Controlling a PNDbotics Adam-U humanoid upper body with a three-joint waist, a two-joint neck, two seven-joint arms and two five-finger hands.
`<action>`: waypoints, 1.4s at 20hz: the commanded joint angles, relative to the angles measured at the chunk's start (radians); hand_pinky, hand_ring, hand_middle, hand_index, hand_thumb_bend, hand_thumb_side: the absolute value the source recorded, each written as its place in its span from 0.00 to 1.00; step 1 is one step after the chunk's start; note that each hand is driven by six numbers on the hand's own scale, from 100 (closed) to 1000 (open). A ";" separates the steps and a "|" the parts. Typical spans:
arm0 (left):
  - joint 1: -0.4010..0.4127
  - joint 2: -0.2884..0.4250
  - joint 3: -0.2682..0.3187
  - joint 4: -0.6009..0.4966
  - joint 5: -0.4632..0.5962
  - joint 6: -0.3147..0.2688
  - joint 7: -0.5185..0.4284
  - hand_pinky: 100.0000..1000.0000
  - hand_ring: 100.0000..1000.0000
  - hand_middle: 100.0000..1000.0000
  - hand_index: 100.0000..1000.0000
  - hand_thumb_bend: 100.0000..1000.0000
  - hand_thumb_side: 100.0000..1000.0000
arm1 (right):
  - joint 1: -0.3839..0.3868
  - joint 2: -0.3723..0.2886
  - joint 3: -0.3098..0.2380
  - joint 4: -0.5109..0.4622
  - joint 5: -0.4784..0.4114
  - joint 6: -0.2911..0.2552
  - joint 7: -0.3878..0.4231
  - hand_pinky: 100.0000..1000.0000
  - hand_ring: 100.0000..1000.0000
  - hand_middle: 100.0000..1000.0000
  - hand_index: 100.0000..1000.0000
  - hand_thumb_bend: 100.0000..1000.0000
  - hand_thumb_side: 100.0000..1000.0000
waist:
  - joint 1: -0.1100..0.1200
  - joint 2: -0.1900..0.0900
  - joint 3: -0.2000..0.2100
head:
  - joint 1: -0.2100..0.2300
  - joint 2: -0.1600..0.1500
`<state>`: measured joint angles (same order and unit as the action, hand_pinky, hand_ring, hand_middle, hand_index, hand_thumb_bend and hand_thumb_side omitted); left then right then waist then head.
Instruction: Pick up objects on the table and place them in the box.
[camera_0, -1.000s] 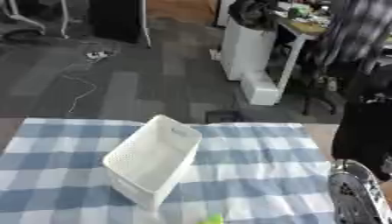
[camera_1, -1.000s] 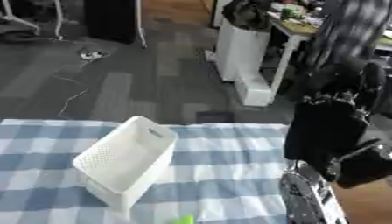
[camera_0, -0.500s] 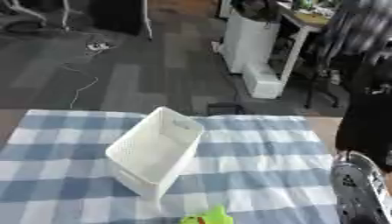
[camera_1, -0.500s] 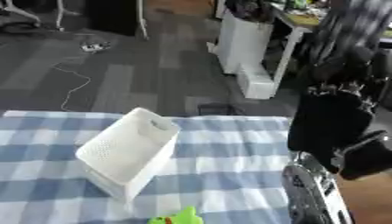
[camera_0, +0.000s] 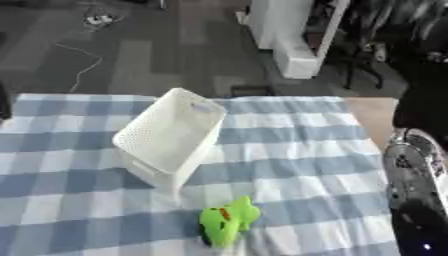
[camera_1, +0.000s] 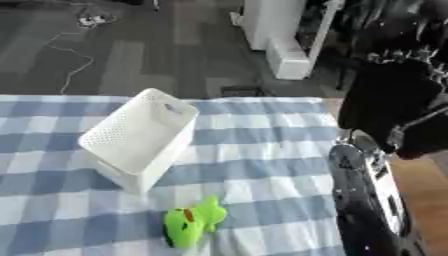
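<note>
No writing can be read. The white box (camera_0: 171, 137) is seen at centre on the blue checked cloth (camera_0: 297, 150), with bare cloth around it. A green toy (camera_0: 227, 221) lies at lower centre. The right hand (camera_1: 394, 107) is raised at right; its fingers cannot be made out.

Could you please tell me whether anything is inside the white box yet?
The white box shows only bare white inner walls; nothing visible inside. Its near wall hides part of the bottom. The green toy lies outside, on the checked cloth.
</note>
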<state>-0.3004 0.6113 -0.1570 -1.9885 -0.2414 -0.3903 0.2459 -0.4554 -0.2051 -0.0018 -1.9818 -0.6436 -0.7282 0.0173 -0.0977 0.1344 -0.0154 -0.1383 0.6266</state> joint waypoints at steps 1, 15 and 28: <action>0.010 0.033 -0.027 -0.012 -0.060 0.009 -0.037 0.00 0.77 0.85 0.78 0.14 1.00 | -0.019 -0.002 -0.008 -0.018 0.013 0.006 -0.019 0.29 0.43 0.56 0.68 0.00 0.96 | 0.010 -0.018 -0.004 | 0.044 0.024; 0.034 0.013 -0.178 -0.012 -0.213 0.008 -0.164 0.00 0.77 0.85 0.78 0.16 1.00 | -0.016 0.001 0.000 -0.018 0.019 0.008 -0.027 0.28 0.43 0.56 0.69 0.00 0.96 | 0.006 -0.018 -0.013 | 0.073 -0.015; -0.066 0.005 -0.257 -0.012 -0.291 0.119 -0.475 0.00 0.83 0.89 0.82 0.14 1.00 | -0.018 0.006 -0.001 -0.018 0.016 0.005 -0.027 0.29 0.43 0.56 0.68 0.00 0.96 | 0.007 -0.019 -0.023 | 0.083 -0.012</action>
<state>-0.3506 0.6161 -0.4110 -1.9884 -0.5238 -0.2802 -0.1953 -0.4584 -0.1952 -0.0008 -1.9818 -0.6255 -0.7215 -0.0092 -0.0970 0.1310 -0.0354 -0.0544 0.6196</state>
